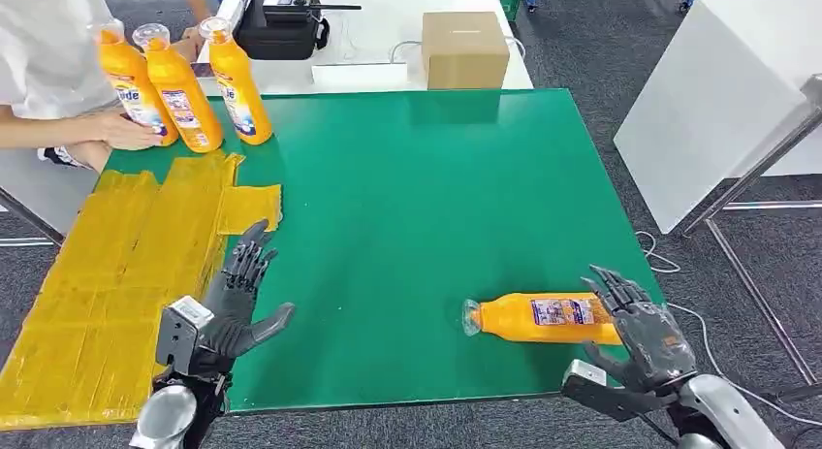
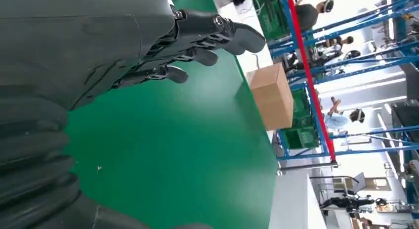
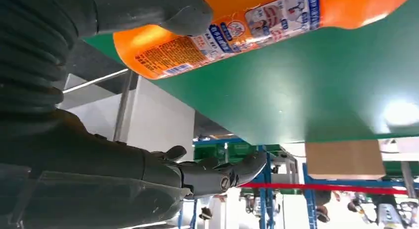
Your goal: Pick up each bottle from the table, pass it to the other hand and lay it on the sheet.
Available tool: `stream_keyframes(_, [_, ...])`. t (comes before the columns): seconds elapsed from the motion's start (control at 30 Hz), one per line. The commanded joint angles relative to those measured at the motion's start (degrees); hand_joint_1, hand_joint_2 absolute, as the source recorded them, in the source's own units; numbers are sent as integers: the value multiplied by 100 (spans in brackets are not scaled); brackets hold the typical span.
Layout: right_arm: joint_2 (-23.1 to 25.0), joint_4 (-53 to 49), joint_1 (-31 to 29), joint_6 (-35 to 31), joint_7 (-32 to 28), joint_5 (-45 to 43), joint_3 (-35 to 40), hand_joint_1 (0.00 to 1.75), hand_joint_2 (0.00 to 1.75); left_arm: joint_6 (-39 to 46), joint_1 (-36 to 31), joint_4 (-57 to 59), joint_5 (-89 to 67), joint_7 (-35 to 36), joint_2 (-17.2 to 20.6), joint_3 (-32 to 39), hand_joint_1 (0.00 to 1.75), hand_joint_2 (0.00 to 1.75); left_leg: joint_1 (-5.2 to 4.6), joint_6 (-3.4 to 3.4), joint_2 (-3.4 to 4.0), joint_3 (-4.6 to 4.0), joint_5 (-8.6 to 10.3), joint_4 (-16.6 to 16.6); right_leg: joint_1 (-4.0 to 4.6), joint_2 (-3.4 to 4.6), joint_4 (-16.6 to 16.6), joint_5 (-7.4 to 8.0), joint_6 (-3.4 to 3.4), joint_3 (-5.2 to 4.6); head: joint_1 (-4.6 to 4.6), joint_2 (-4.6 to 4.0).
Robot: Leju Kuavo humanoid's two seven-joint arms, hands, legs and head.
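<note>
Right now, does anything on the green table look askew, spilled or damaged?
No spill or damage. One orange plastic bottle lies on its side near the right hand. The yellow sheet has a ragged, patchy edge.

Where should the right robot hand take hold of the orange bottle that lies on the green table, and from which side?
Probably around the labelled middle of the orange bottle. It lies on its side on the green table, cap toward the table's middle, base at the right robot hand. That robot hand is open beside the base, so closing in from the right edge looks easiest.
</note>
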Motion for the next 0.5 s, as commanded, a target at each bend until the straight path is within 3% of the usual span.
stream_keyframes(0.03, [250,923,-515,79,74,141,48,0,175,-69,-209,537,73,74,82,-162,0,175,8,-12,8,31,-3,-13,9,0,-20,1,-6,33,2,0])
stream_keyframes(0.5, [264,2367,-1638,481,74,290,643,0,175,-139,-481,852,222,93,37,-333,0,175,7,-9,13,26,-1,-11,8,6,-17,4,-6,26,2,0])
